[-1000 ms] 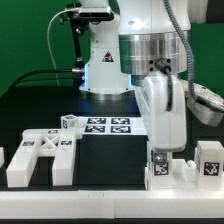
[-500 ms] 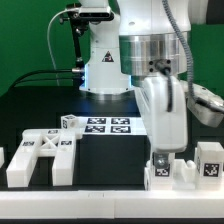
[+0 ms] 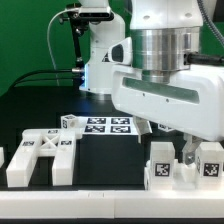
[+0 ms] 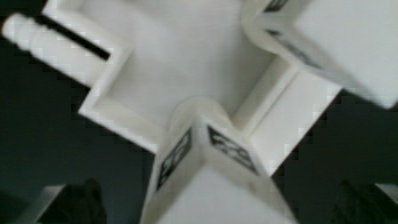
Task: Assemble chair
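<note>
Gripper stands wide open, apparently holding nothing, low among the tagged chair parts at the table's front on the exterior view's right, so any rise should go straight up, brushing neither neighbour.

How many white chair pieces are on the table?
At least 6: an edge piece at the exterior view's far left, a forked piece beside it, a cube behind that, two tagged blocks at that view's front right, and the tray-like piece they stand on. The arm may hide more.
</note>
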`<move>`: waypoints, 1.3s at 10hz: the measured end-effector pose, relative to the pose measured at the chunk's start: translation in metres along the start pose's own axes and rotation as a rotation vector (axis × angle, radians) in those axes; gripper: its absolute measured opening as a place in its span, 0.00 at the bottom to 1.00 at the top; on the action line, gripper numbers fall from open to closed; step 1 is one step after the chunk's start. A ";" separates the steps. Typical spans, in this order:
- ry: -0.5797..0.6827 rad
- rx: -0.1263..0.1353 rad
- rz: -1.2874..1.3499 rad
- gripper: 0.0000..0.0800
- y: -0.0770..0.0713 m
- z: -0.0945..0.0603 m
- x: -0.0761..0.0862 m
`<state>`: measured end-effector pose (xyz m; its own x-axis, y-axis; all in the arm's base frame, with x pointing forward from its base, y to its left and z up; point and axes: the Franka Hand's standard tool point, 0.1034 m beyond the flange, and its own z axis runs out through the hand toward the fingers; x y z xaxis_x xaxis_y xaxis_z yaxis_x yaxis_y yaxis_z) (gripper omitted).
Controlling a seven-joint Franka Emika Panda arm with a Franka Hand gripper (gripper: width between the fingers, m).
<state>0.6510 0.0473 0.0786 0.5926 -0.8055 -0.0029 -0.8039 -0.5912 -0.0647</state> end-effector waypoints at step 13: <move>0.004 -0.012 0.034 0.36 0.003 0.004 0.008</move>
<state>0.6536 0.0396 0.0746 0.5649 -0.8252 -0.0011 -0.8241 -0.5640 -0.0524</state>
